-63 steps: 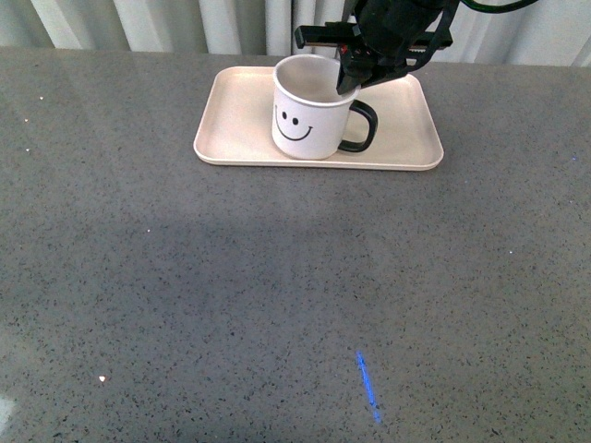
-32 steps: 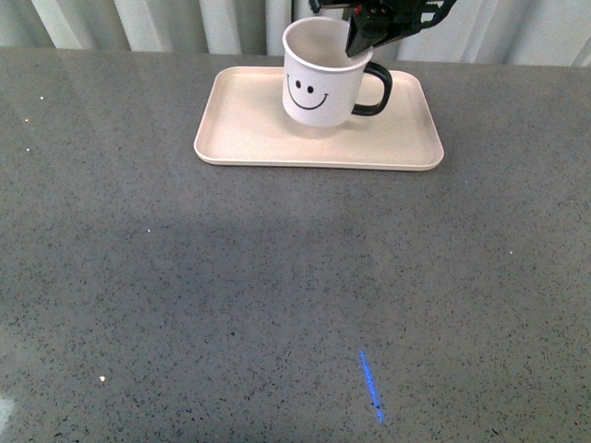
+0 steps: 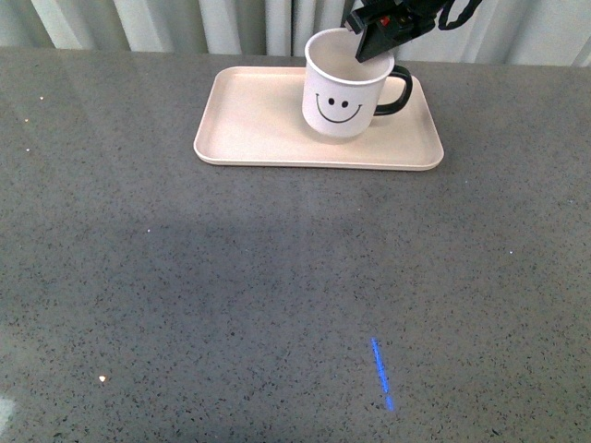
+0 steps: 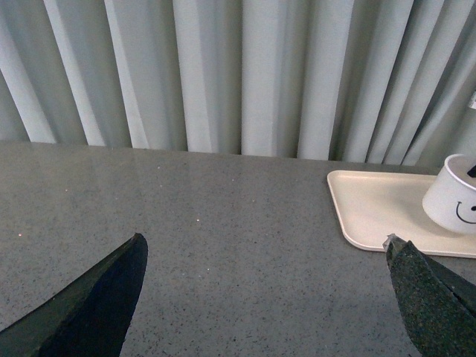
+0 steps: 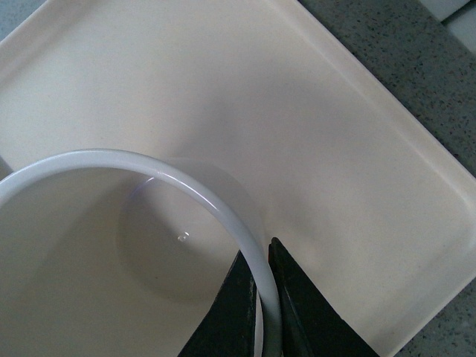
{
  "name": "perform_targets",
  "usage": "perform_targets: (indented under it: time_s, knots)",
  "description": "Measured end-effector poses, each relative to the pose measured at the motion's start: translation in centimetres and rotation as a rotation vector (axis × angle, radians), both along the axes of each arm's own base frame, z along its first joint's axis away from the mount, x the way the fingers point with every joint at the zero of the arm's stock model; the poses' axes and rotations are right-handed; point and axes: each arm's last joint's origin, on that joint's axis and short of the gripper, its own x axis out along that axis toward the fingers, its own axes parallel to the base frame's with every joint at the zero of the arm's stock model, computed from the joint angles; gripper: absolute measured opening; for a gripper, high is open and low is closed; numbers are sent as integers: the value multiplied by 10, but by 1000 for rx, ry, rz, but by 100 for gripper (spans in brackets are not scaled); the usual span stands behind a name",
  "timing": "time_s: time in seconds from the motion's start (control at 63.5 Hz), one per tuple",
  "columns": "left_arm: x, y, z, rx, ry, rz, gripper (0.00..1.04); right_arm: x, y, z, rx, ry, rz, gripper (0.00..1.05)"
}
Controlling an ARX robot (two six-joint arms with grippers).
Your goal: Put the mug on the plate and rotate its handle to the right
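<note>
While front view hides it, right wrist shows right gripper point(image 5: 262, 297) pinching mug point(image 5: 111, 260) rim over plate point(image 5: 357, 171).

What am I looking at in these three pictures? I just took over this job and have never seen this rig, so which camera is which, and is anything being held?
This is a robot with two arms, each ending in a two-finger gripper. The front view looks out from the robot's body over a grey speckled table. On it lies a pale pink plate, with a white smiley mug over its right part; whether the mug rests on it or hangs just above I cannot tell. Its black handle points right.

The right wrist view looks down from the right arm: the right gripper is pinching the mug's rim, one finger inside, one outside.

The left wrist view looks from the left arm: the left gripper is open and empty, off to the side, with curtains behind.
</note>
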Motion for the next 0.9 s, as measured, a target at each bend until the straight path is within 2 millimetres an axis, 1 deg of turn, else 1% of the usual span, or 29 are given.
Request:
perform_targets:
  time_s: [0.252, 0.362, 0.489, 0.898]
  knots:
    - [0, 0, 0, 0, 0, 0, 95, 8, 5, 1, 0, -6, 60, 2]
    - [0, 0, 0, 0, 0, 0, 95, 10, 7, -4, 3, 1, 79, 2]
    - [0, 0, 0, 0, 0, 0, 95, 9, 11, -9, 0, 8, 107, 2]
    - [0, 0, 0, 0, 0, 0, 95, 8, 13, -10, -21, 8, 137, 2]
